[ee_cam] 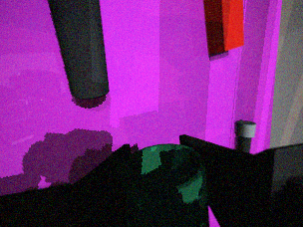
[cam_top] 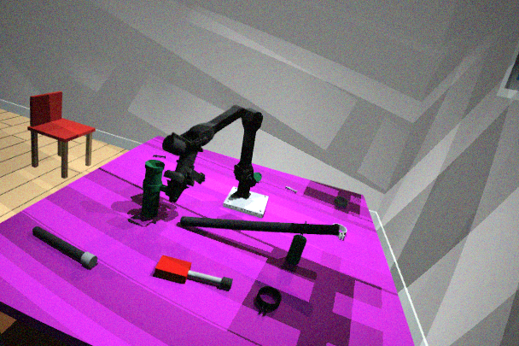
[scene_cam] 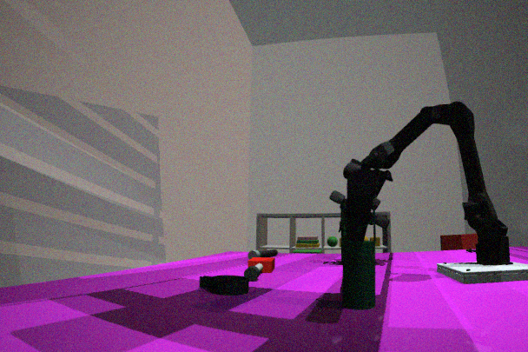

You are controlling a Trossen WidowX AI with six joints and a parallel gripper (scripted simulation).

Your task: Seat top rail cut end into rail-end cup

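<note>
The fence rail (cam_top: 239, 224) (ee_cam: 87, 45) passes over the short green post (cam_top: 295, 251) (scene_cam: 359, 277), where its top hides the loop cap. The rail's near-post end is low, at or just above the table, apart from the big post. The big green post (cam_top: 150, 206) stands upright at the left in the top view, with its cap (cam_top: 154, 165) on top. My gripper (cam_top: 170, 193) (ee_cam: 154, 145) is beside the post, shut on a green hollow cylinder that looks like the rail-end cup (ee_cam: 151, 160). The rail end lies outside it. The band is too dark to tell apart from the post.
A red-headed mallet (cam_top: 172, 269) (scene_cam: 261, 264) (ee_cam: 234, 25), a dark tube with a grey cap (cam_top: 64, 245) (ee_cam: 244, 130) and a black ring clamp (cam_top: 258, 302) (scene_cam: 224, 285) lie on the table. A pale ring (cam_top: 343, 227) is at the rail's far end. The white base plate (cam_top: 256, 208) is behind the rail.
</note>
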